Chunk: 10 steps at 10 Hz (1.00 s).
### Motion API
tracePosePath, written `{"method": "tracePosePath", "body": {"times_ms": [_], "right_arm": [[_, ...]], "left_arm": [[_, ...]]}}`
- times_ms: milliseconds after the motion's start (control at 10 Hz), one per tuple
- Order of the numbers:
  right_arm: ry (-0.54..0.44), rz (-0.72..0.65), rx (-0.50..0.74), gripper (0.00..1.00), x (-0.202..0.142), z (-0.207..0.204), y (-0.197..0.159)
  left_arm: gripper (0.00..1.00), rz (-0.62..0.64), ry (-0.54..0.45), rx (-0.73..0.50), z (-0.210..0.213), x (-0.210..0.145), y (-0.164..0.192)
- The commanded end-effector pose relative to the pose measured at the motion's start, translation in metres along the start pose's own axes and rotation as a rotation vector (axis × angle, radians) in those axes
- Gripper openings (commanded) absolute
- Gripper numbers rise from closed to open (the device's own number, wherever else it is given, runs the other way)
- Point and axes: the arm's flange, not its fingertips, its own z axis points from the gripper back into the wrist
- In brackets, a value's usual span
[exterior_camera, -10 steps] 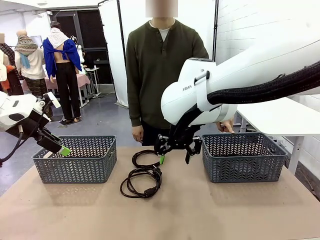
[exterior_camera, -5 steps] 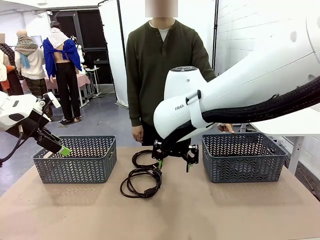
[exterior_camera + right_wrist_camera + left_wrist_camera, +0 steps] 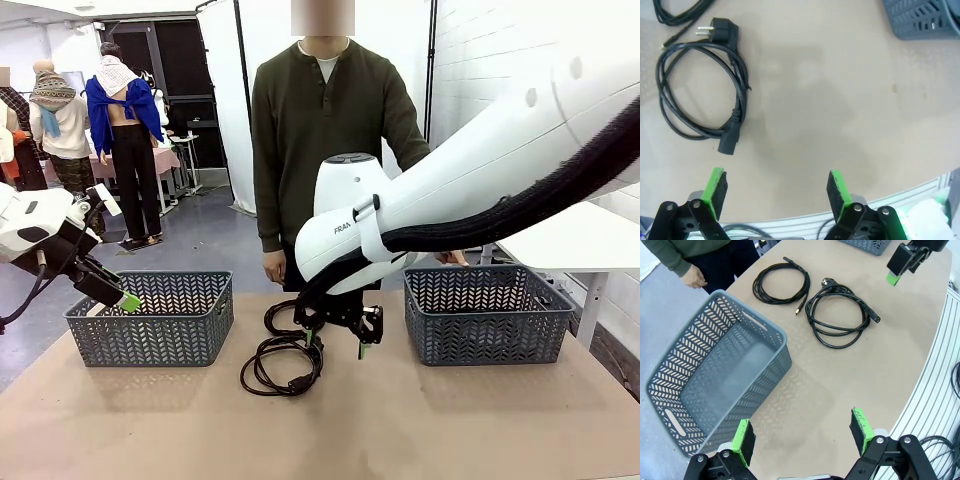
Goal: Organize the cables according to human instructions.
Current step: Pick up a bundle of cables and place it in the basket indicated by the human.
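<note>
Entry: right hand [image 3: 335, 343], fingers apart, near the coiled power cable [image 3: 730, 136]. We risk pinching one loop, unwinding it.

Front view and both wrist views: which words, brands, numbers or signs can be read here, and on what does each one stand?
"FR": the start of a dark printed word on the white shell of the right arm; the following letters are too small to be sure of, and a white strap cuts them off.
No print can be read on the cables or the baskets.
</note>
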Motion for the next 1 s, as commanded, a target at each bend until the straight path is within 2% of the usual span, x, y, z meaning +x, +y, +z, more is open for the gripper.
{"method": "tracePosePath", "body": {"times_ms": [0, 500, 900], "right_arm": [[-0.04, -0.033, -0.007, 1.0, 0.01, -0.014, 0.02], [-0.008, -0.014, 0.007, 1.0, 0.011, -0.051, 0.034], [0.026, -0.003, 0.014, 1.0, 0.008, -0.045, 0.024]], "left_arm": [[1.0, 0.004, -0.011, -0.009, 0.0, -0.001, 0.002], [1.0, 0.004, -0.011, -0.009, 0.0, -0.001, 0.002], [1.0, 0.004, -0.011, -0.009, 0.0, -0.001, 0.002]]}}
